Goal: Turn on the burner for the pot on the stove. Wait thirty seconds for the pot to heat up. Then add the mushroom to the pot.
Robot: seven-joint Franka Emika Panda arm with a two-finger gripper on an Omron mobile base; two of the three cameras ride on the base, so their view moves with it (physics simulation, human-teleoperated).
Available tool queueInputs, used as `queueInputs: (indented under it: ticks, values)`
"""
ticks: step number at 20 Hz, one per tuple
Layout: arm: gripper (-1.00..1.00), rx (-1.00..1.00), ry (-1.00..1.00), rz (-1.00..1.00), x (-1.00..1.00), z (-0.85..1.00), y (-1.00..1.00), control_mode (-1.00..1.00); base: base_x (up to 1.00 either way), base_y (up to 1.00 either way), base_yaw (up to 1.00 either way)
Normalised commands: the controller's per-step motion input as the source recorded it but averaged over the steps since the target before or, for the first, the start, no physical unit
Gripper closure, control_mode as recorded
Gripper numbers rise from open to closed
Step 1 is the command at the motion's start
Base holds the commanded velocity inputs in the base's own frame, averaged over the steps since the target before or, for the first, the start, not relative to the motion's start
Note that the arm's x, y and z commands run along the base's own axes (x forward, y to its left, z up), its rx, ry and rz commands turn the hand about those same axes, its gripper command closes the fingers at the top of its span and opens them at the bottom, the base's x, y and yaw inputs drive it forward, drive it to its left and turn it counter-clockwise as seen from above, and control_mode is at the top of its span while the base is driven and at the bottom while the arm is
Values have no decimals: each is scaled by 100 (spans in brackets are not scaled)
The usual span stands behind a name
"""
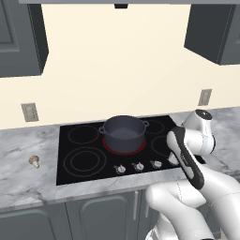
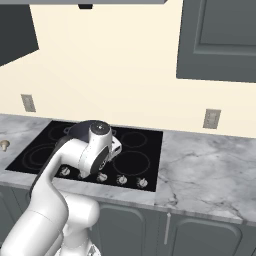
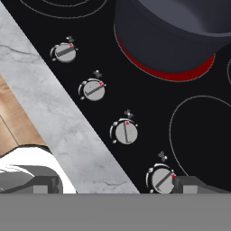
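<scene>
Two dark fingertips (image 3: 198, 184) of the gripper (image 3: 115, 185) rise at the bottom of the hand view, far apart, so the jaws are spread wide and nothing is between them. The right tip stands just beside the nearest knob (image 3: 160, 178), and I cannot tell if it touches it. Between the tips, the grey marble counter (image 3: 67, 131) runs along the front edge of the stove (image 3: 149, 108). Three more knobs follow in a row along that edge, each with a small red mark at its rim.

Beyond the knobs the pot (image 3: 171, 31) stands on the burner (image 3: 167, 74), which glows red around the base of the pot. In the left base view the pot (image 1: 123, 132) sits in the middle of the stove (image 1: 79, 173), over the red ring (image 1: 123, 150), and its inside looks empty. The white arm (image 1: 187, 159) bends down over the front right part of the stove there.

The mushroom (image 1: 34, 161) lies on the counter (image 1: 23, 183) to the left of the stove, well apart from the pot, cap towards the back. In the right base view the mushroom (image 2: 4, 145) is at the left edge and the arm (image 2: 95, 147) hides the pot.
</scene>
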Motion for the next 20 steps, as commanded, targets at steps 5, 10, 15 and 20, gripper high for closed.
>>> queueInputs:
  ticks: [5, 10, 15, 20]
  values:
    - [-100, 0, 0, 0, 0, 0, 0, -100, 0, 0, 0]
    - [-100, 0, -3, 0, -10, 0, 0, -100, 0, 0, 0]
    - [-100, 0, -1, 0, -16, 14, 0, -100, 0, 0, 0]
    - [-100, 0, 0, 0, -11, 42, 8, -100, 0, 0, 0]
